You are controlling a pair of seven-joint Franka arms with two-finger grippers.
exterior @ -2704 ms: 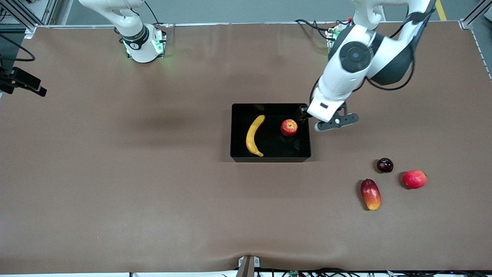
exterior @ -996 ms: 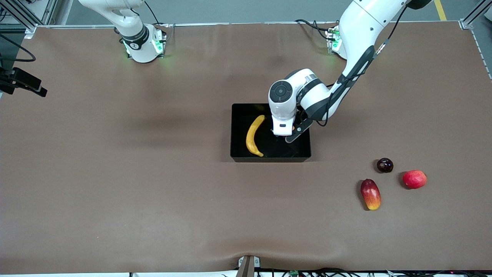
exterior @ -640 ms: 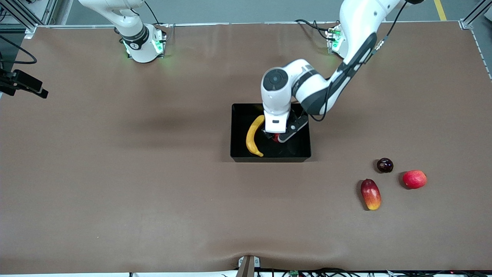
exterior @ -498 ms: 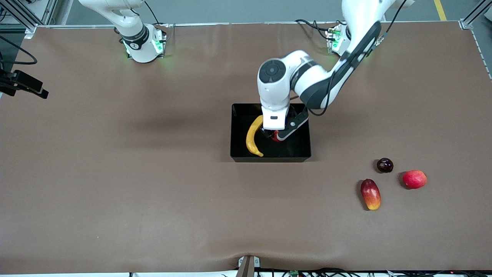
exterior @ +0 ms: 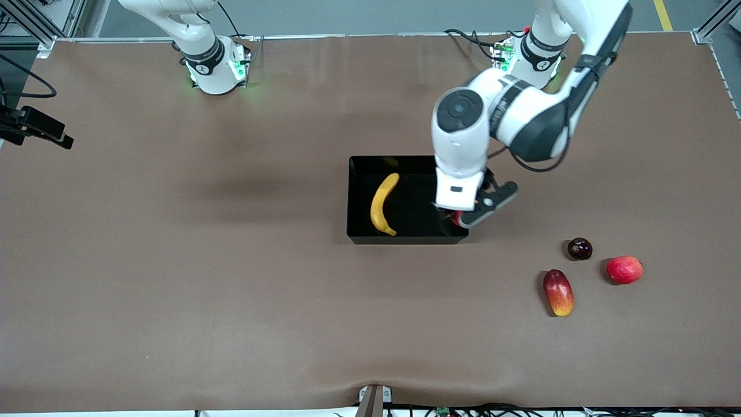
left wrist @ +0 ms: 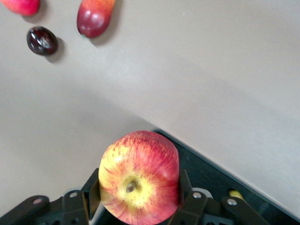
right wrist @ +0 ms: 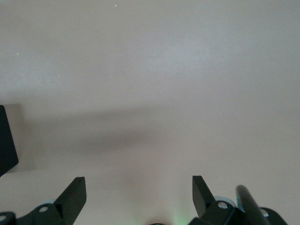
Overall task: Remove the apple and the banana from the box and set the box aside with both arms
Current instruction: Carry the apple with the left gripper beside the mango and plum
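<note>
The left gripper (exterior: pixel 458 218) hangs over the corner of the black tray (exterior: pixel 359 234) toward the left arm's end, a sliver of red apple (exterior: pixel 457 218) showing between its jaws. The banana (exterior: pixel 382 204) lies in the tray, well apart from the jaws, toward the right arm's end.

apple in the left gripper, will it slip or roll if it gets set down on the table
The apple looks rigid and smooth-skinned, so the left gripper, pinching its round sides, could let it slip. Being round, it would probably roll on the flat table once released.
</note>
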